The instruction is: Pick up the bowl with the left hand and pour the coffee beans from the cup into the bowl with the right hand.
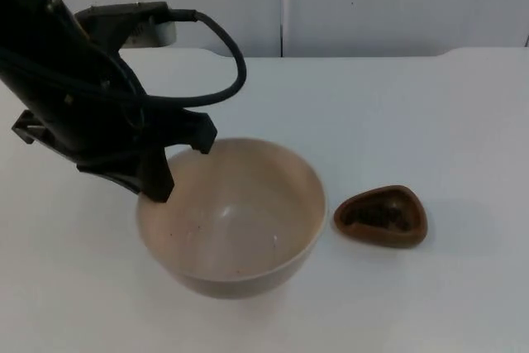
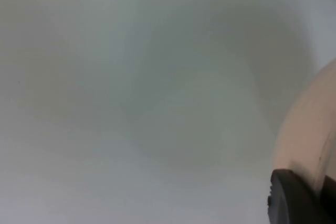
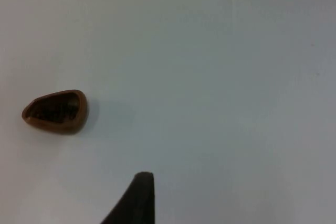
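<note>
While the left gripper [image 1: 178,167] clamps the beige bowl [image 1: 235,221] by its rim at the side toward the table's [image 1: 397,113] left edge, one finger inside, the small brown cup [image 1: 382,217] of coffee beans [image 1: 382,214] stands just beside the bowl; the waiting right gripper's fingers are apart

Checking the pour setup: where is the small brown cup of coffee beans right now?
In the top view the small brown teardrop-shaped cup sits on the white table, just right of the beige bowl, apart from it.
</note>
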`<state>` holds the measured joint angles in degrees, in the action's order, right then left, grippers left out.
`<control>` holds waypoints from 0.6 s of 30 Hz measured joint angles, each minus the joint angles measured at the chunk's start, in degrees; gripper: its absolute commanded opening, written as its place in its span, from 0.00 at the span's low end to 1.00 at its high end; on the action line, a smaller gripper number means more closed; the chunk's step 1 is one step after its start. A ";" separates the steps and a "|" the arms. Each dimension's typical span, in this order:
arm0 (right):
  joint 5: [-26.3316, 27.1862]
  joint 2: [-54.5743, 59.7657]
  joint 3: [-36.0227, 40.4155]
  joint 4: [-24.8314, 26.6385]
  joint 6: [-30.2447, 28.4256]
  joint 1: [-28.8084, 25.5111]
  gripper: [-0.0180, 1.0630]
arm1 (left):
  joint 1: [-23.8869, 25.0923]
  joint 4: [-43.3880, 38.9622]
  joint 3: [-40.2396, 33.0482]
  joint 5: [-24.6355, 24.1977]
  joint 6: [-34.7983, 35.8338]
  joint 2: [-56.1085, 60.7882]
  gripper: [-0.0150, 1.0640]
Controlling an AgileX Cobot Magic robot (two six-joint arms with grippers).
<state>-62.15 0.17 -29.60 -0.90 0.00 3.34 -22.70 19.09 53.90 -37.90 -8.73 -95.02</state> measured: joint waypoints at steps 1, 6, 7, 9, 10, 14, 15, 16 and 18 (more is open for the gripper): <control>0.00 0.00 0.00 0.00 0.00 0.00 0.99 | 0.00 -0.33 0.00 0.22 0.00 0.00 0.01; 0.00 0.00 0.00 0.00 0.00 0.00 0.99 | 0.00 -1.26 0.00 1.21 0.00 0.04 0.01; 0.00 0.00 0.00 0.00 0.00 0.00 0.99 | 0.00 -1.36 0.00 1.33 0.00 0.04 0.01; 0.10 0.00 0.00 0.00 0.00 0.00 0.99 | 0.00 -1.36 0.00 1.41 0.00 0.04 0.01; 0.10 0.00 -0.10 0.00 0.00 0.00 0.99 | 0.00 -1.48 0.00 1.55 0.00 0.04 0.01; 0.10 0.76 -2.20 0.50 0.00 0.00 0.99 | 0.00 -1.57 0.00 1.55 0.00 0.04 0.01; 0.21 1.89 -3.04 0.90 0.00 0.00 0.99 | 0.00 -1.57 0.00 1.55 0.00 0.04 0.01; 0.28 3.19 -4.00 0.90 0.00 0.00 0.99 | 0.00 -1.57 0.00 1.55 0.00 0.04 0.01; 0.56 5.09 -4.93 0.90 0.00 0.00 0.99 | 0.00 -1.72 0.00 1.55 0.00 0.04 0.01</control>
<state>-61.59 5.26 -34.53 0.00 0.00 3.34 -22.70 17.38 53.90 -36.35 -8.73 -94.98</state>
